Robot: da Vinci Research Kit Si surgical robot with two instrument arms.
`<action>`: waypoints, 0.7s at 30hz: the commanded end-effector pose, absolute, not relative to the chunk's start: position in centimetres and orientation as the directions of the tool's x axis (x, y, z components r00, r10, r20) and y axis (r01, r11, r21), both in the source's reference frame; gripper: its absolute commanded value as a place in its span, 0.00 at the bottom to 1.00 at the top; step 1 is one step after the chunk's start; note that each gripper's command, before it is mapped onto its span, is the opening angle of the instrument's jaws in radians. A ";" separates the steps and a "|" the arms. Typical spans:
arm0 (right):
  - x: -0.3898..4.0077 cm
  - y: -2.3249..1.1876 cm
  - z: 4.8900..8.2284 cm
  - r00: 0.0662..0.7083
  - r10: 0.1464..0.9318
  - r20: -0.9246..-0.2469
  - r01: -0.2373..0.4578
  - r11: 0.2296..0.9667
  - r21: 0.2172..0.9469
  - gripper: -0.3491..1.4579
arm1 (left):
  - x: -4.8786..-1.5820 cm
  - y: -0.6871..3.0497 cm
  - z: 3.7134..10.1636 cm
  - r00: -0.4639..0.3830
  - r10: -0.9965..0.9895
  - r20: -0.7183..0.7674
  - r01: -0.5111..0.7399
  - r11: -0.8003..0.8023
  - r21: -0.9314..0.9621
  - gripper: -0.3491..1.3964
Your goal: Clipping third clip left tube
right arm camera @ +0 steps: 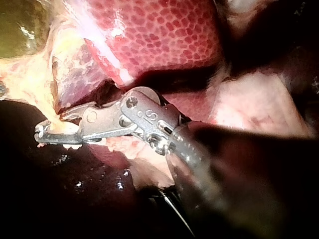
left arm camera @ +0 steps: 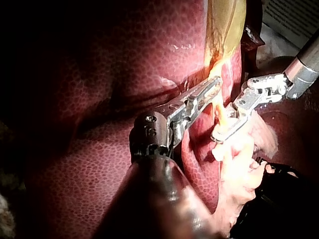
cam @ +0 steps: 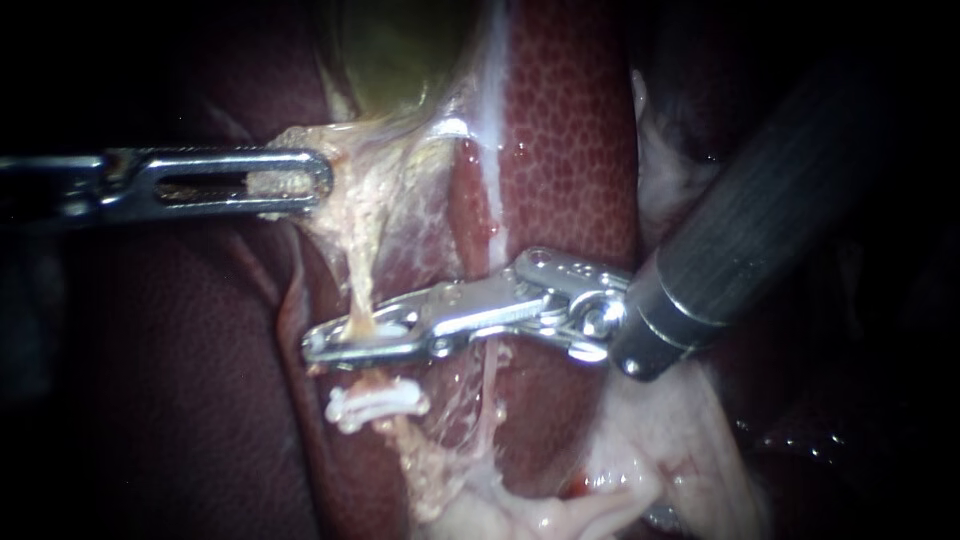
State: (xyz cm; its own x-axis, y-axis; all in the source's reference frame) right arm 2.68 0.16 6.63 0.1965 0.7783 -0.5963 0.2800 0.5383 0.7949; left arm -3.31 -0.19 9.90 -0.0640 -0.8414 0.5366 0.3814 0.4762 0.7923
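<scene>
Mottled dark-red liver, white clip

My right instrument covers the tube where they cross; my left instrument's jaws hide most of the tissue they grip. Both shafts leave the endoscope's view, and the gallbladder is cut at its top.

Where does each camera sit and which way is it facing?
Endoscope: close to the liver, facing the tube; left instrument and right instrument enter from opposite sides.
Left wrist: on the left arm, looking along its own shaft toward the tube.
Right wrist: likewise along the right shaft.
Shared: right instrument at the tube.
</scene>
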 end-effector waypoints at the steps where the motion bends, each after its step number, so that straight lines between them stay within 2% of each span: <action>1: 2.67 0.16 6.64 0.196 0.778 -0.597 0.280 0.539 0.794 0.00 | -3.31 -0.19 9.90 -0.064 -0.841 0.537 0.381 0.476 0.792 0.00; 21: 2.66 0.16 6.63 0.195 0.778 -0.597 0.277 0.540 0.795 0.00 | -3.33 -0.20 9.91 -0.063 -0.841 0.537 0.380 0.477 0.792 0.00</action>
State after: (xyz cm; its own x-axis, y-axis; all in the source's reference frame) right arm 2.66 0.16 6.64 0.1955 0.7783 -0.5967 0.2765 0.5400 0.7949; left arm -3.33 -0.21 9.91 -0.0635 -0.8414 0.5367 0.3793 0.4771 0.7928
